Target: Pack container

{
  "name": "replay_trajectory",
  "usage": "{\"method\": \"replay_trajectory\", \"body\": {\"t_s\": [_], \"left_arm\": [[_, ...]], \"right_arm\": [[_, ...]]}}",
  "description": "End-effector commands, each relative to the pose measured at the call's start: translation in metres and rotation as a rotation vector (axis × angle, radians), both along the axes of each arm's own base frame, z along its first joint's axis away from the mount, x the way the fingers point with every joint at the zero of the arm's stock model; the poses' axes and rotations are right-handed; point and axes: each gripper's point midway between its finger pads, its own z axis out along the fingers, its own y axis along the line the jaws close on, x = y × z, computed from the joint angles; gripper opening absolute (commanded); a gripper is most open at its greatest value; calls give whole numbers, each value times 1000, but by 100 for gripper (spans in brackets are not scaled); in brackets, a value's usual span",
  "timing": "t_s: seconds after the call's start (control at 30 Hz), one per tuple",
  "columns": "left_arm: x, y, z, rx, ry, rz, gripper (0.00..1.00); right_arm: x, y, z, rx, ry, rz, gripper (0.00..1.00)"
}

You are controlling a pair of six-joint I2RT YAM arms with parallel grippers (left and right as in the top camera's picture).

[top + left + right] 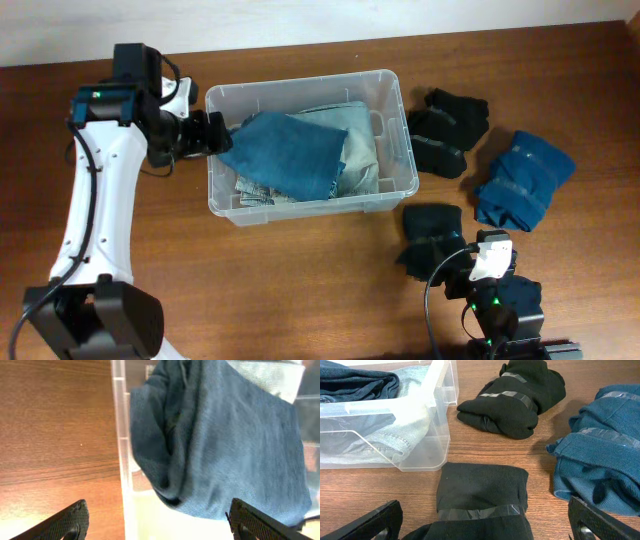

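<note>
The container (pixel 397 160) is a clear plastic bin in the middle of the table. It holds folded light denim (pixel 358 150) with a blue denim garment (pixel 285 150) on top, reaching the left rim. My left gripper (pixel 215 133) is at the bin's left wall (pixel 122 460), open, its fingers (pixel 160 527) wide either side of the blue garment (pixel 225 445) without gripping it. My right gripper (pixel 440 262) is open over a black taped bundle (pixel 430 225). In the right wrist view its fingers (pixel 485 527) straddle this bundle (pixel 482 492).
A second black bundle (pixel 447 130) (pixel 515 400) lies right of the bin. A teal taped bundle (pixel 523 180) (pixel 600 460) lies further right. The bin's corner (pixel 427 395) shows left of the right gripper. The table's back edge runs behind the bin.
</note>
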Motion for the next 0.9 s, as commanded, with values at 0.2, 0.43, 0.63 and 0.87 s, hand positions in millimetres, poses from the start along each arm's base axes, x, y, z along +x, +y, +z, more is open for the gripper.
{"method": "replay_trajectory", "body": {"t_s": [0.2,0.43,0.63,0.87], "left_arm": [[-18,-59,13,84,-63,-295,89],[-20,-88,12,-68,83,232,78],[-29,-103,11,-145,189,520,87],[-39,-71,12,0,147,619,99]], "right_arm": [[0,-1,-1,-5,-2,-3,98],[0,-1,-2,-5,-2,-3,98],[0,-1,-1,-5,-2,-3,98],[0,-1,-2,-5,-2,-3,98]]}}
